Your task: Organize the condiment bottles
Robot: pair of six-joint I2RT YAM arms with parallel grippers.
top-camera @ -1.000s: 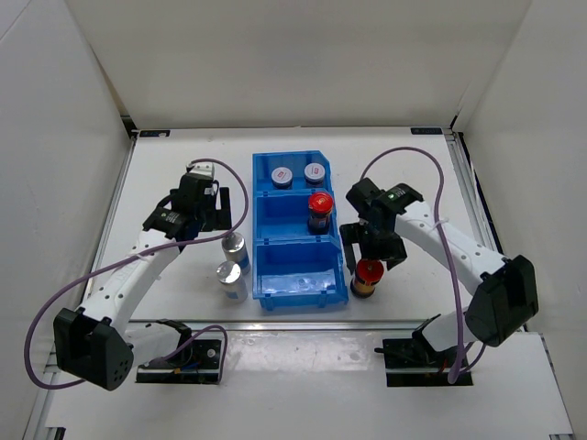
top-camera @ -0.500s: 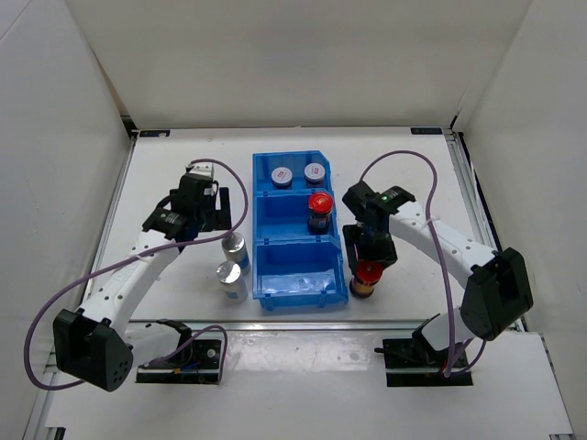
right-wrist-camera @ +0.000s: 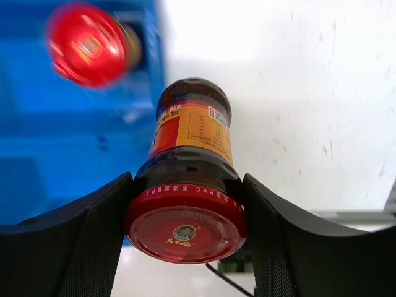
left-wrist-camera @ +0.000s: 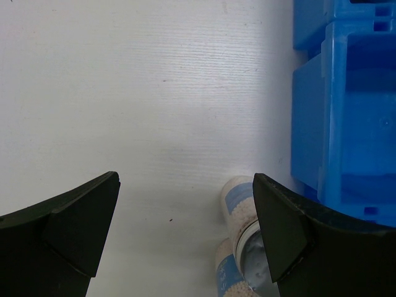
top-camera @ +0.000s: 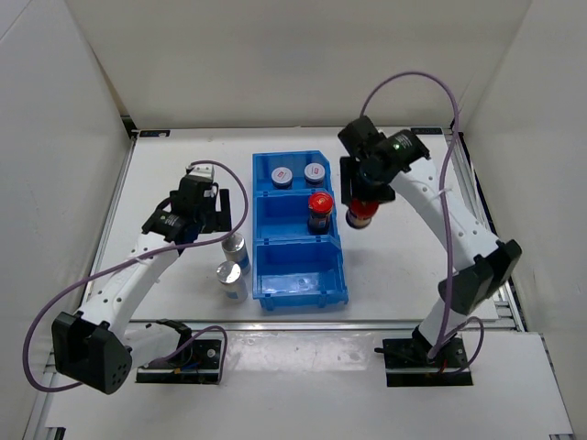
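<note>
Squarely in right hand (right-wrist-camera: 185, 189): red-capped bottle (right-wrist-camera: 192, 133).

Robotics lab test cell; plain white enclosure walls (top-camera: 293, 64), metal-railed white table (top-camera: 404, 284), looping purple cables (top-camera: 417, 73)

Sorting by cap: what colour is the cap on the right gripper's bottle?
Red; the cap of the bottle shows best in the right wrist view.

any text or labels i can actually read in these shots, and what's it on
"BPA" and "PVC", with Chinese characters beside them: rim of the red cap on the held bottle.
Orange label on that bottle: print too small.
Cap-top logo: too small.
Other red cap: blurred.
Grey lids, silver-capped bottles: nothing legible.
</note>
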